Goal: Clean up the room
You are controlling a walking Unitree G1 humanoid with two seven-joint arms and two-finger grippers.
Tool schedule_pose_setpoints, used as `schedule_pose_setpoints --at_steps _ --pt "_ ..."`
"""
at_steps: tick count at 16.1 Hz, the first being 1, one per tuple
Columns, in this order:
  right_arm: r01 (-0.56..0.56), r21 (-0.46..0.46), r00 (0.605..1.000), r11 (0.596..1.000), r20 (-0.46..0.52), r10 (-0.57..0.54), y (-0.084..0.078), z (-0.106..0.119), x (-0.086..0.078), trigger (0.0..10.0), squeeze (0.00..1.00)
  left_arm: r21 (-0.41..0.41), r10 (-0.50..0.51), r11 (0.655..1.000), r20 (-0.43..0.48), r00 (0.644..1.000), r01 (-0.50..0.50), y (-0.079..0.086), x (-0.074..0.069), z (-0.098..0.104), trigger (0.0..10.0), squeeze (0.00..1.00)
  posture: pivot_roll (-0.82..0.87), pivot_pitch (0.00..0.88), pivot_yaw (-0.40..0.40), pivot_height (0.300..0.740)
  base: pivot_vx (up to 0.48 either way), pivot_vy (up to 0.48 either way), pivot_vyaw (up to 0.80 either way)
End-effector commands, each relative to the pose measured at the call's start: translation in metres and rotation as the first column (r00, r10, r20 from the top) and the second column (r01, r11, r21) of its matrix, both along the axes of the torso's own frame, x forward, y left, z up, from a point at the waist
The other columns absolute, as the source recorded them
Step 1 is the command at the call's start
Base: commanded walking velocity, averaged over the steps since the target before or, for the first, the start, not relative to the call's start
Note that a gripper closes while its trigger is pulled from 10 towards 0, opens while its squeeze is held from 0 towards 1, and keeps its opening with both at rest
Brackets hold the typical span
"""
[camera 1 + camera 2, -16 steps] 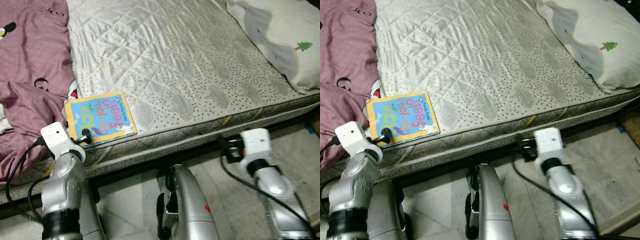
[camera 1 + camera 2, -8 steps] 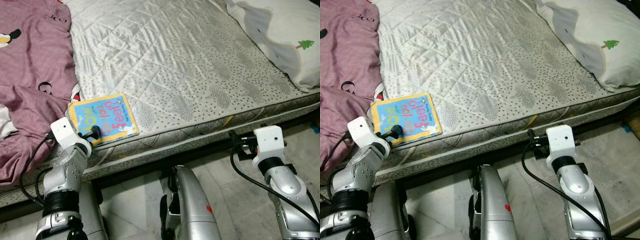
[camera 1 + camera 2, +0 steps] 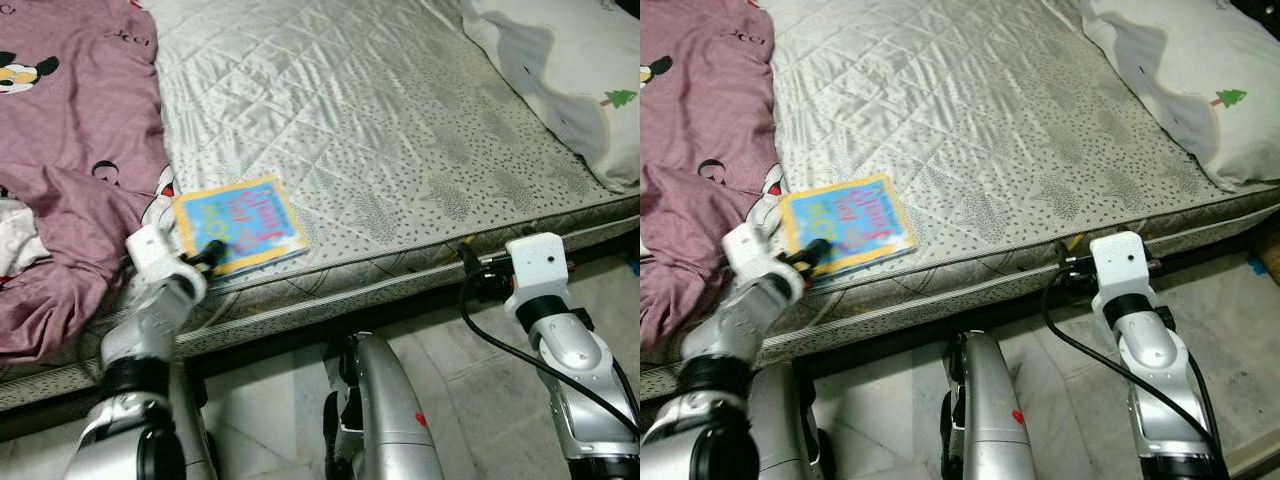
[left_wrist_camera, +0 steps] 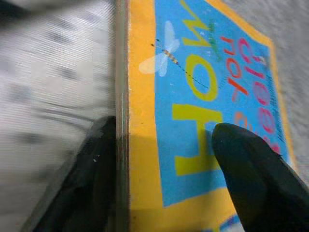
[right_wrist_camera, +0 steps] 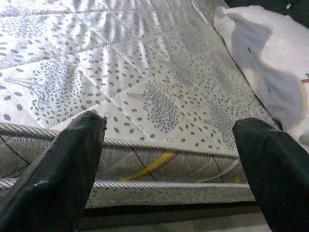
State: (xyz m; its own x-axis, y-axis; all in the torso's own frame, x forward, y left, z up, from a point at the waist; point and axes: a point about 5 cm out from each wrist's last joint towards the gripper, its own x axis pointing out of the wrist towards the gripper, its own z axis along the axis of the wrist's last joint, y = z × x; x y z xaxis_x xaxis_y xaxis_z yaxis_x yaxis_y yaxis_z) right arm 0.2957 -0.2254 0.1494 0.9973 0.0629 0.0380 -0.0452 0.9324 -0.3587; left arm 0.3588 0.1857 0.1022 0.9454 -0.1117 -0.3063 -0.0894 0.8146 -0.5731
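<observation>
Book [image 3: 238, 221] shifted rightward, left claw [image 4: 164, 159] pinching, lettering blurred

glossy book [image 3: 240, 225], quilted mattress [image 3: 400, 130] (satiny sheen)

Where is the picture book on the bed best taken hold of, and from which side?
Grip the picture book by its near corner, coming from the bed's front edge. It lies flat on the mattress, so one finger probably must slide beneath. The left pincer already straddles that edge, one finger on the cover.

Quilted grey mattress [image 3: 400, 130], maroon blanket [image 3: 70, 170] bunched at one end, white pillow [image 3: 570, 80] — pale tiled floor [image 3: 450, 350] below
</observation>
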Motion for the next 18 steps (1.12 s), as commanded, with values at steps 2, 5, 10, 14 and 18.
schedule_pose_setpoints --at_steps 2,5,10,14,18 --pt "0.006 -0.013 1.0 1.0 -0.002 -0.006 -0.001 -0.002 0.0 10.0 0.0 -0.011 -0.08 0.997 -0.012 0.997 0.079 -0.016 0.002 -0.003 0.0 0.0 -0.2 0.213 -0.131 0.538 0.0 0.0 0.0" --pt "0.015 -0.019 1.0 1.0 0.008 -0.015 -0.003 -0.001 0.0 10.0 0.0 -0.031 -0.16 0.987 -0.031 0.987 0.159 -0.025 0.003 -0.01 0.0 0.0 -0.21 0.208 -0.128 0.538 0.0 0.0 0.0" --pt "0.015 -0.03 1.0 0.999 0.019 -0.014 -0.001 -0.001 0.007 10.0 0.0 -0.144 -0.265 0.953 0.028 0.964 0.267 -0.045 0.001 -0.016 0.0 0.0 -0.2 0.199 -0.139 0.538 0.0 0.0 0.0" --pt "0.006 -0.033 1.0 0.999 0.024 -0.005 0.002 -0.002 0.008 10.0 0.0 -0.2 -0.272 0.938 0.084 0.959 0.283 -0.047 0.003 -0.013 0.0 0.0 -0.2 0.186 -0.142 0.538 0.0 0.0 0.0" --pt "-0.003 -0.029 0.999 1.0 0.035 0.004 0.005 -0.001 0.013 10.0 0.0 -0.193 -0.273 0.935 0.137 0.952 0.296 -0.046 0.004 -0.009 0.0 0.0 -0.19 0.167 -0.143 0.538 0.0 0.0 0.0"
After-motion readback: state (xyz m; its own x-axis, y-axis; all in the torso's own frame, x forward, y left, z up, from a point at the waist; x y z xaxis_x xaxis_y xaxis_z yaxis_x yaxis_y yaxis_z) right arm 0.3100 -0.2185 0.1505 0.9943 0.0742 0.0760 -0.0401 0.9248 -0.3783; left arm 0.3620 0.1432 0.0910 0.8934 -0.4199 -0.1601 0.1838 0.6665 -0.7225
